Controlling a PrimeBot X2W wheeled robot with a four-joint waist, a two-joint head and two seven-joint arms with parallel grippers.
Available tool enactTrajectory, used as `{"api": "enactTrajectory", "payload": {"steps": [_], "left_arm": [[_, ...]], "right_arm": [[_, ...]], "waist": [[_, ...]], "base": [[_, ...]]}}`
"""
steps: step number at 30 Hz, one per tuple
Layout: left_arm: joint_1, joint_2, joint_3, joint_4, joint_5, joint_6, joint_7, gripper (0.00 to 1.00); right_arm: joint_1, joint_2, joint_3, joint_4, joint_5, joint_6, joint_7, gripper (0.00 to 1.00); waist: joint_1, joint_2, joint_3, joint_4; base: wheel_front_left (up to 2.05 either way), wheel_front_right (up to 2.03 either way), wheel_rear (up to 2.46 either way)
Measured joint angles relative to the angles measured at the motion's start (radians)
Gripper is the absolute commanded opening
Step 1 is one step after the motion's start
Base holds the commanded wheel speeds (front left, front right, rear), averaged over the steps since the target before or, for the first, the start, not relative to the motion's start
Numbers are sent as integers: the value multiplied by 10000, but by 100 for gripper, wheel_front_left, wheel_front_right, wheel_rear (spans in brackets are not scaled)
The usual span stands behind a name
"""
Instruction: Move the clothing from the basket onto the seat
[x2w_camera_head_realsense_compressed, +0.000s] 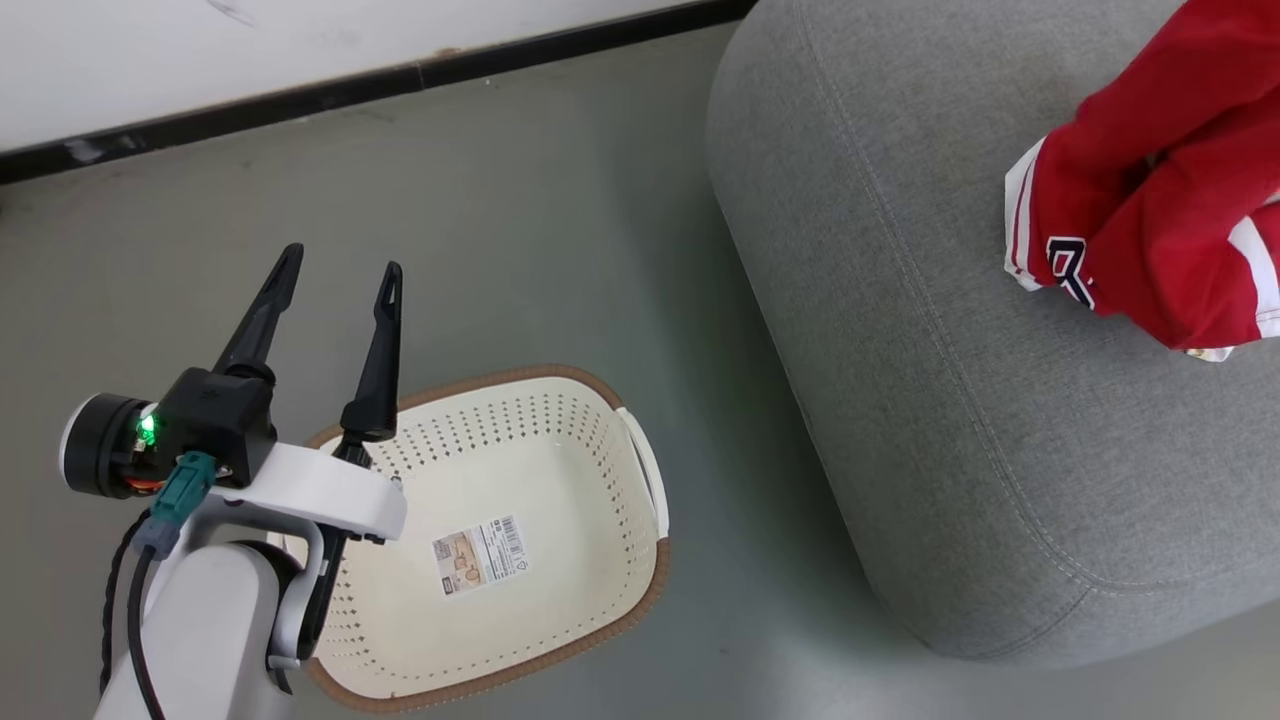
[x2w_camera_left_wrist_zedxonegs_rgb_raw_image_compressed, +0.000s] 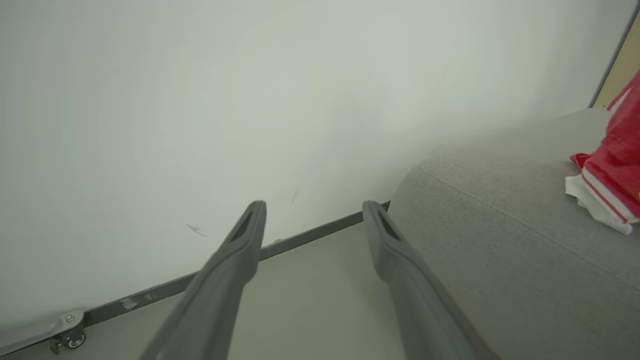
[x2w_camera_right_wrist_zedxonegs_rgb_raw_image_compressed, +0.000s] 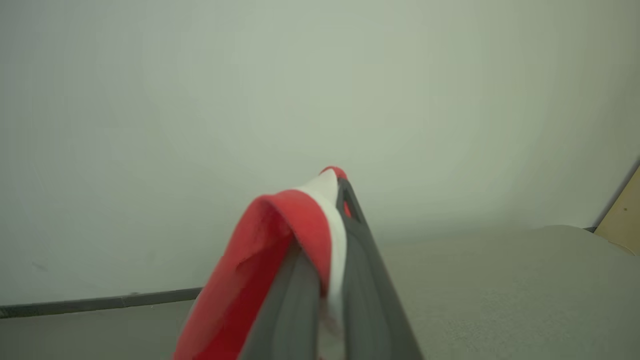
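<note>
While the left claw (x2w_camera_head_realsense_compressed: 342, 258) hangs wide open, gripping nothing, over the basket (x2w_camera_head_realsense_compressed: 640, 590) rim at the lower left of the head view, the right claw (x2w_camera_right_wrist_zedxonegs_rgb_raw_image_compressed: 334, 200) is pinched tight on a red-and-white fold of the clothing (x2w_camera_right_wrist_zedxonegs_rgb_raw_image_compressed: 280, 235). Clothing bunched at upper right of head view, over the seat (x2w_camera_head_realsense_compressed: 950, 350); its white-trimmed edge looks to touch the cushion. Basket sits on the floor (x2w_camera_head_realsense_compressed: 500, 200) just beside the seat, barcode label (x2w_camera_head_realsense_compressed: 480, 555) showing on its bottom.

A bare indoor room, more test space than home: plain white wall (x2w_camera_head_realsense_compressed: 200, 60), dark skirting (x2w_camera_head_realsense_compressed: 300, 95), smooth grey floor (x2w_camera_head_realsense_compressed: 500, 250), one seat (x2w_camera_head_realsense_compressed: 950, 400), a plastic basket (x2w_camera_head_realsense_compressed: 520, 420).
</note>
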Motion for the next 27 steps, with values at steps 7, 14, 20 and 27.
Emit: {"api": "enactTrajectory", "payload": {"steps": [7, 14, 20, 27], "left_arm": [[-214, 31, 8, -36, 27, 48, 31, 100], [-359, 75, 10, -58, 98, 84, 31, 100], [-359, 128, -19, -59, 190, 115, 27, 100], [-359, 115, -46, 8, 188, 115, -27, 100]], "right_arm": [[710, 523, 150, 573, 35, 0, -245, 0], [1254, 1034, 370, 1342, 48, 0, -539, 0], [1754, 1106, 337, 2123, 44, 0, -849, 0], [2029, 1417, 351, 2761, 33, 0, -1106, 0]], "waist": [[0, 0, 292, -95], [0, 0, 549, -199], [0, 0, 640, -278], [0, 0, 566, -301]], "base": [[0, 0, 0], [0, 0, 0], [0, 0, 0], [0, 0, 0]]}}
